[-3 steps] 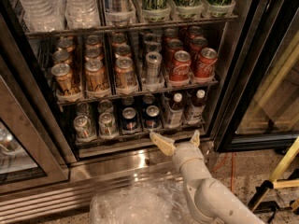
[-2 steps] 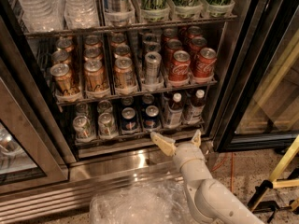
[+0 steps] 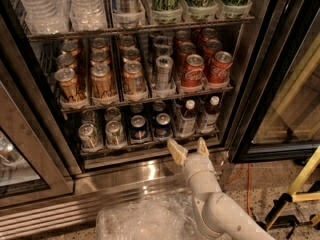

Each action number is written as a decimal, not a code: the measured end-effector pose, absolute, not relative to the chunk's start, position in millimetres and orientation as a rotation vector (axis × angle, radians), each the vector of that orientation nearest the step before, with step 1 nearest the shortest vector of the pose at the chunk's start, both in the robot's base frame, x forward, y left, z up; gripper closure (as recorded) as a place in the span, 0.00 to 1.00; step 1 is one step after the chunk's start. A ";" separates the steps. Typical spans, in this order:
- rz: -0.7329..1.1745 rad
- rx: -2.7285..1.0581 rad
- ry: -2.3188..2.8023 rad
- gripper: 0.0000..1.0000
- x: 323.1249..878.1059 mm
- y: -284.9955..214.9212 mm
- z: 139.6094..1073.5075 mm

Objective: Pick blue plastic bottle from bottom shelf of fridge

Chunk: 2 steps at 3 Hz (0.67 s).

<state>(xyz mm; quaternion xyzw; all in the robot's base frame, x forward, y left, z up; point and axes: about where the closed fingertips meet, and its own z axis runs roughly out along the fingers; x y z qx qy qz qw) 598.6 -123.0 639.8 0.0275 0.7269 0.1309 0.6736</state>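
Note:
The fridge point(image 3: 150, 171) stands open, its steel frame around several wire racks. The bottom shelf point(image 3: 150, 146) holds silver cans point(image 3: 87, 134), blue Pepsi cans point(image 3: 138, 128) and two white-capped bottles. The blue plastic bottle point(image 3: 186, 119) stands upright at the shelf's front right, with dark drink and a pale label. A second like bottle point(image 3: 209, 115) stands just right of it. My gripper point(image 3: 189, 150) is open, its two cream fingers pointing up at the shelf's front edge, just below and in front of the blue plastic bottle, apart from it.
Above is a rack of gold cans point(image 3: 100, 81) and red Coca-Cola cans point(image 3: 206, 66). The open glass door point(image 3: 272, 84) stands at the right. Crumpled clear plastic point(image 3: 145, 219) lies on the floor by my arm. A yellow pole point(image 3: 300, 181) leans at far right.
My gripper has moved slightly left, and its fingers have started to close. The cans and bottles have not moved.

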 end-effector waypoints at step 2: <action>0.193 0.101 1.628 0.60 611.6 -132.9 619.0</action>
